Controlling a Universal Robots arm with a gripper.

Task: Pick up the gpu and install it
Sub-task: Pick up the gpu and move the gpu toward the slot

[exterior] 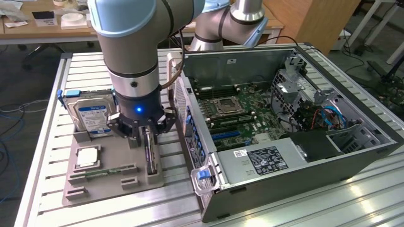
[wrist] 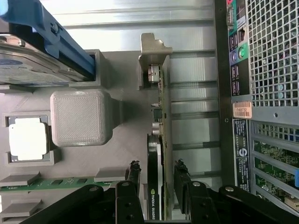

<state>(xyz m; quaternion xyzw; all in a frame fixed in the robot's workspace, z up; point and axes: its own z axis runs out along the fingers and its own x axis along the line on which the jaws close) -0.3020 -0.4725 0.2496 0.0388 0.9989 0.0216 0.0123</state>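
The gpu (exterior: 149,153) stands on its long edge in a slot of the grey holder tray (exterior: 107,191), just beside the open computer case (exterior: 353,156). My gripper (exterior: 147,137) hangs straight down over it. In the wrist view the gpu (wrist: 158,135) runs between the two black fingers (wrist: 134,175), its black face and its metal bracket end (wrist: 153,74) both visible. My gripper (wrist: 157,168) is open and straddles the card, with a gap showing on each side.
On the tray also sit a hard drive in a blue frame (exterior: 92,116), a square processor (exterior: 87,157) and a green memory stick (exterior: 104,173). The case lies on its side with the motherboard (exterior: 233,113) exposed. The case's rear panel (wrist: 271,70) is close to the gpu.
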